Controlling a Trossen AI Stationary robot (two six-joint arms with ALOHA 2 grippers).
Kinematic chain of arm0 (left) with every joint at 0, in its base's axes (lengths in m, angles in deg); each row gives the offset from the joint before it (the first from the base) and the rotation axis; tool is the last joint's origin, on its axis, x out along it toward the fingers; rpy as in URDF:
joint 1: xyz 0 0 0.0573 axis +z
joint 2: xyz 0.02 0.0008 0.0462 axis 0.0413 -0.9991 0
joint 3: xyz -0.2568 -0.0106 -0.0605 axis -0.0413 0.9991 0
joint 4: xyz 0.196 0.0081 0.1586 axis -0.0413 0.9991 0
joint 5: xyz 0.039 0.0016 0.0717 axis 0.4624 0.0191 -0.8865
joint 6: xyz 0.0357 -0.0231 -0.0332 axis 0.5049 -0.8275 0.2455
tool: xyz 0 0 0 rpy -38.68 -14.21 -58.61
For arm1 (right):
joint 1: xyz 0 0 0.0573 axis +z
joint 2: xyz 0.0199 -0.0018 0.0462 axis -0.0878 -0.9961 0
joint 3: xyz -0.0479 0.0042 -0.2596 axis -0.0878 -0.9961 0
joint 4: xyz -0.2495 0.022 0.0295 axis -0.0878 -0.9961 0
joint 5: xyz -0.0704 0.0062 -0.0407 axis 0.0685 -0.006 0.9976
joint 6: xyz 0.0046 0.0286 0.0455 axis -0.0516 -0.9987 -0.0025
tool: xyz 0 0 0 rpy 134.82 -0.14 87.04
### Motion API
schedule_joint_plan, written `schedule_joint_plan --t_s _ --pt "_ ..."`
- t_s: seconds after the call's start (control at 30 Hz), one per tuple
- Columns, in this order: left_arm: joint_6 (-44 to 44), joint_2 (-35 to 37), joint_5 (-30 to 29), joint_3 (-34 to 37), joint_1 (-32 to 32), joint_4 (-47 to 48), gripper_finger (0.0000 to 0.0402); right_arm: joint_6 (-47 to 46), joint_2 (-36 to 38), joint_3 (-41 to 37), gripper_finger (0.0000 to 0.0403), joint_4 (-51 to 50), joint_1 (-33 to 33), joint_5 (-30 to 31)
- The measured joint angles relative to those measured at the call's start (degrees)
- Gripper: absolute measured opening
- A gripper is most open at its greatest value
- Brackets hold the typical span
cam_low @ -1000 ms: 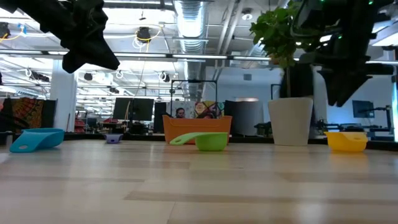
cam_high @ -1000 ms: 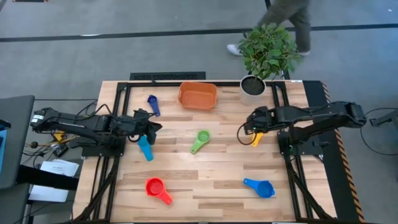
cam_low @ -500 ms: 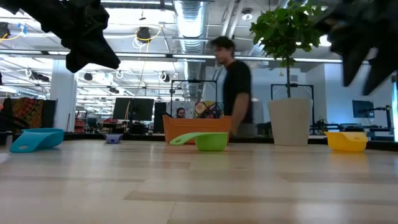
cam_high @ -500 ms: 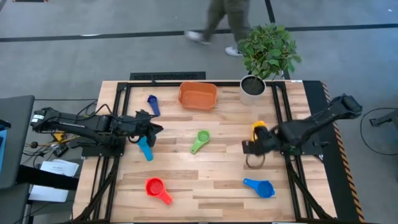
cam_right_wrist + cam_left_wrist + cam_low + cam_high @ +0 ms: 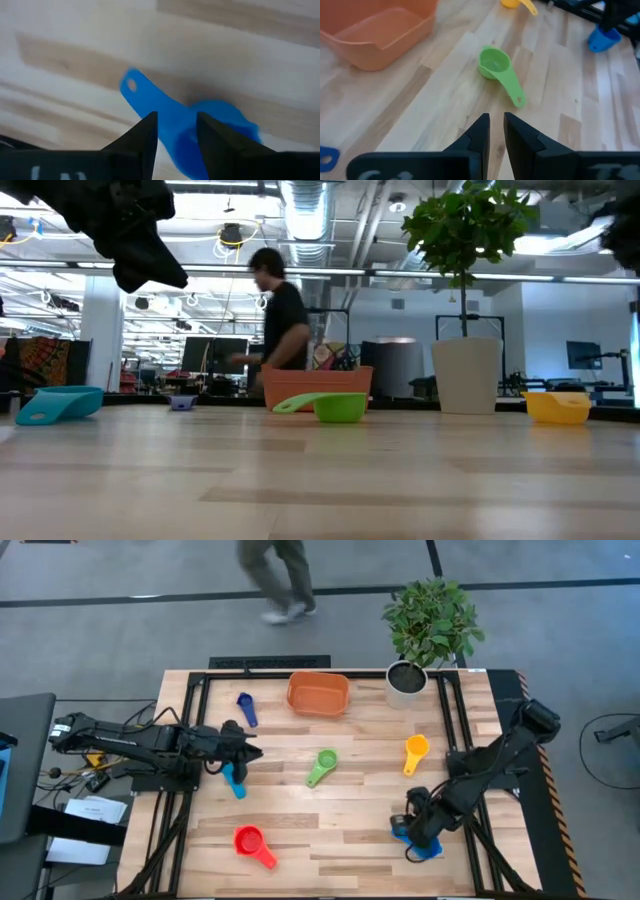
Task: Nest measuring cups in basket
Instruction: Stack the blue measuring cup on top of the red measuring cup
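The orange basket (image 5: 318,693) stands at the far middle of the table. Cups lie apart on the wood: navy (image 5: 246,708), light blue (image 5: 233,780), green (image 5: 322,766), yellow (image 5: 415,752), red (image 5: 253,844) and blue (image 5: 422,843). No orange cup shows. My left gripper (image 5: 243,752) is shut and empty, raised just beyond the light blue cup. It points at the green cup (image 5: 495,62). My right gripper (image 5: 413,827) is open over the blue cup (image 5: 200,125) near the front right. Its fingers stand on either side of the place where the handle meets the bowl.
A white pot (image 5: 406,680) with a green plant stands at the far right, beside the basket. A person (image 5: 275,575) walks on the floor beyond the table's far edge. Bare wood lies in the table's middle and near front.
My right gripper has swung from beside the yellow cup toward the table's near edge and now hangs over the blue cup. The yellow cup has stayed where it was. The person behind the table has walked from right to left.
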Motion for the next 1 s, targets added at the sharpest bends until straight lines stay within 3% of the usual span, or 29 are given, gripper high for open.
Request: schedule_joint_plan --t_s 0.13,0.37,0.8,1.0 --pt "1.54 -0.05 0.85 0.00 0.00 0.00 0.0043 1.14 -0.99 2.72 0.0156 -4.69 1.92 -4.60" --pt "2.61 -1.22 0.69 0.02 0.09 -0.32 0.0043 0.20 -1.05 3.58 0.0141 -10.74 7.14 -5.04" --pt "0.89 -4.75 -1.52 0.07 0.09 -2.82 0.0043 3.67 -6.02 0.77 0.0136 -7.46 9.15 -5.67" --pt "0.39 -5.18 -0.83 0.07 0.22 -3.63 0.0043 4.32 -7.27 0.73 0.0084 -6.42 8.00 -5.82"
